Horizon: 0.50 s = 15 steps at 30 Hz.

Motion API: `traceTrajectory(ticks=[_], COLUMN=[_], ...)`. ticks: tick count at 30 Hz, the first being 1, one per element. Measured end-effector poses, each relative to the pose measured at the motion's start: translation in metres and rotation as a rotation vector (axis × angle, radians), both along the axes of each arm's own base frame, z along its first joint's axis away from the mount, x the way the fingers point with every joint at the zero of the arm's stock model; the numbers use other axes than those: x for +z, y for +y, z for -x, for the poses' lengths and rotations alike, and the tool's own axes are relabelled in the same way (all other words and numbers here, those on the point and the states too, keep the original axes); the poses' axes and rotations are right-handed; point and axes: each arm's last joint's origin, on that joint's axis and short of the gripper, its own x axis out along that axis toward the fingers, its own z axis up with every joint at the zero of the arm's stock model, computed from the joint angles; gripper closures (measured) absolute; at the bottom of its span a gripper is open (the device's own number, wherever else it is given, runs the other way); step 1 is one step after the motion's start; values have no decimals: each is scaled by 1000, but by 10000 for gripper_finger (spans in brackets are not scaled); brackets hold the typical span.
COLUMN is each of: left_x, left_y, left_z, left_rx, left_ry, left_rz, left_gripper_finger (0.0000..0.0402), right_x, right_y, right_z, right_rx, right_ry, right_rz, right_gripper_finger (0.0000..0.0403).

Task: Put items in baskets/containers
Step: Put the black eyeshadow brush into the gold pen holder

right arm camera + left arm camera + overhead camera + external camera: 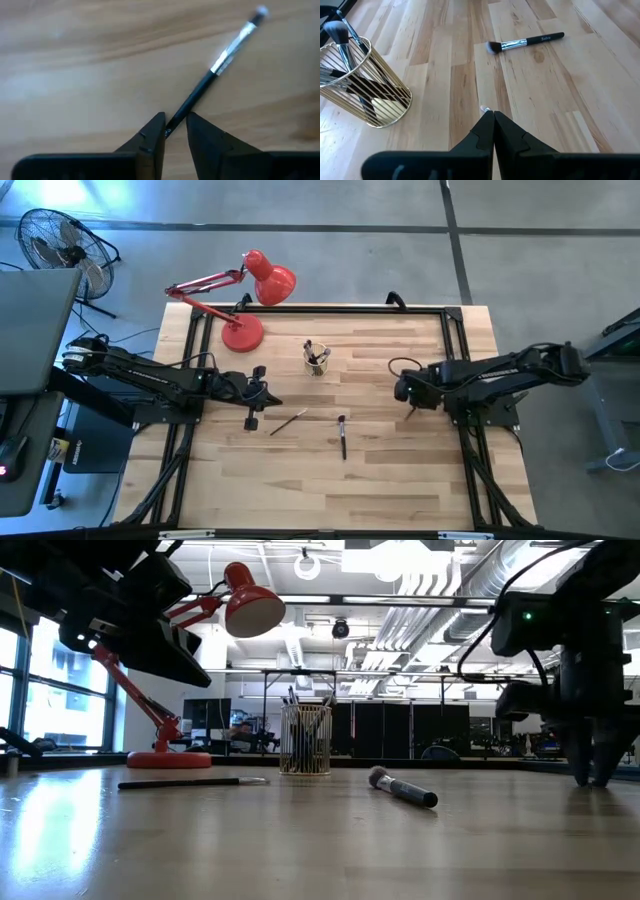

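A small round cup of gold wire (317, 359) (305, 739) (362, 82) stands mid-table on its base and holds several brushes upright. A thin brush (288, 422) (190, 781) and a thicker black brush with a silver ferrule (342, 436) (404, 789) (526, 42) lie flat on the wood. My left gripper (251, 420) (493, 116) is shut and hovers over the thin brush, whose pale tip (484, 108) peeks out beyond the fingers. My right gripper (410, 410) (592, 778) (175, 125) points down at the table's right, closing on another thin dark brush (220, 65). My right gripper is about to pinch the thin dark brush by the free end of its handle (176, 117) between the two fingers, coming from above and pointing down. The brush runs on away from the fingers, ferrule and tip ahead. It still lies on the wood.
A red desk lamp (243, 332) (170, 755) stands at the far left of the table, its shade (272, 280) raised over the far edge. Black rails (330, 308) frame the table. Bare wood (330, 490) spreads along the near side.
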Motion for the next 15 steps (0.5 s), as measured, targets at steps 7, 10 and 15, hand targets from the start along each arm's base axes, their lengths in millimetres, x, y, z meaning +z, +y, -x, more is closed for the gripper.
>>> traceTrajectory(ticks=[7,10,15], left_x=[0,0,0], left_y=[0,0,0], left_z=[0,0,0], left_rx=[-1,-1,0], left_ry=[-1,-1,-4], left_rz=[0,0,-1], left_gripper_finger=[401,401,401], right_x=[6,8,12], right_y=[6,14,33], right_z=[-16,-29,-54], right_rx=[493,780,1213], right_ry=[-147,-285,-489], right_rz=[130,254,474], right_gripper_finger=[395,388,397])
